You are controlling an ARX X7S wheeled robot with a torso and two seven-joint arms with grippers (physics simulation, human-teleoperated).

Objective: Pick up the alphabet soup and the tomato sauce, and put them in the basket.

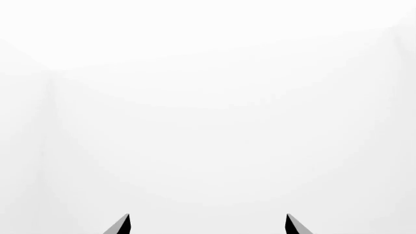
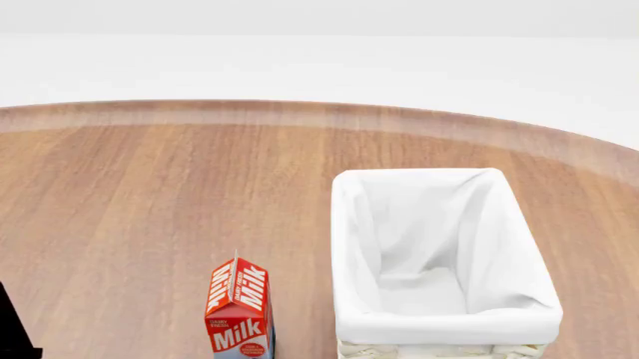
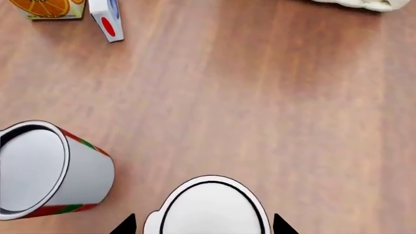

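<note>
Wooden round table (image 2: 150, 194) holds basket (image 2: 444, 325) beneath a blank white room.

two cans (image 3: 48, 170), three cartons (image 2: 239, 310), one basket (image 2: 444, 325)

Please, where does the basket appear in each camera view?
Head view: basket, right of the milk carton.
Left wrist view: not in it.
Right wrist view: only a cream sliver at the frame's edge, probably it.
Shared landmark: the wooden table.
</note>
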